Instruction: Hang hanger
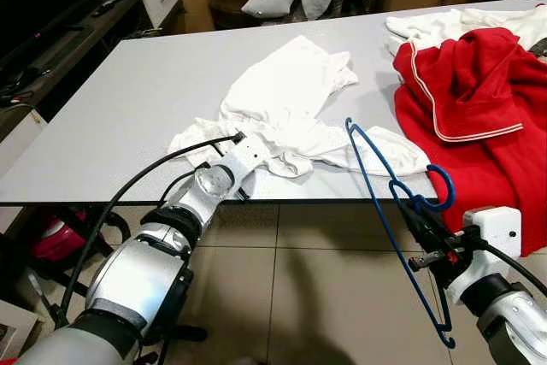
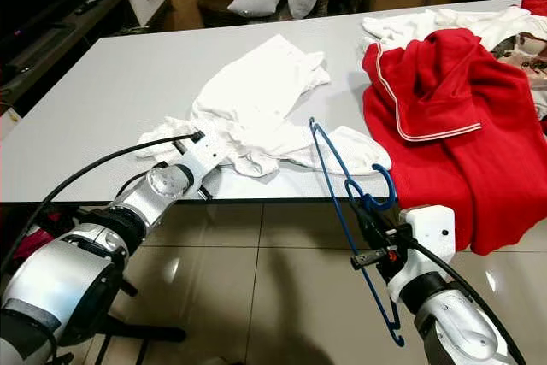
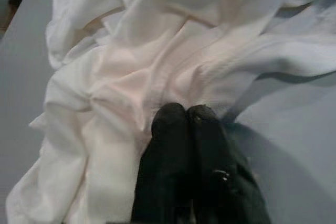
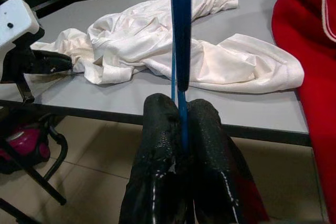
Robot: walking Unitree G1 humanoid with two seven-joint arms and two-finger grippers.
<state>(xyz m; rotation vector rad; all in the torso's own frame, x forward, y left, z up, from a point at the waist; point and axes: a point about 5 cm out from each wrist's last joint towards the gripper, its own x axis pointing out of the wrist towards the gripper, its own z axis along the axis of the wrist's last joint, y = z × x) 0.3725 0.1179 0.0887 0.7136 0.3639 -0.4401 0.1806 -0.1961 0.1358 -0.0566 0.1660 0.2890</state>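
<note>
Hanger (image 1: 389, 211) clamped in right gripper (image 1: 415, 221), beside table (image 1: 128, 100) edge.

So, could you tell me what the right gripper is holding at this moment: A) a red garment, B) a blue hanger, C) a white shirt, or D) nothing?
B: the right gripper has its fingers closed on the thin wire of the blue hanger, held out in front of the table edge.
</note>
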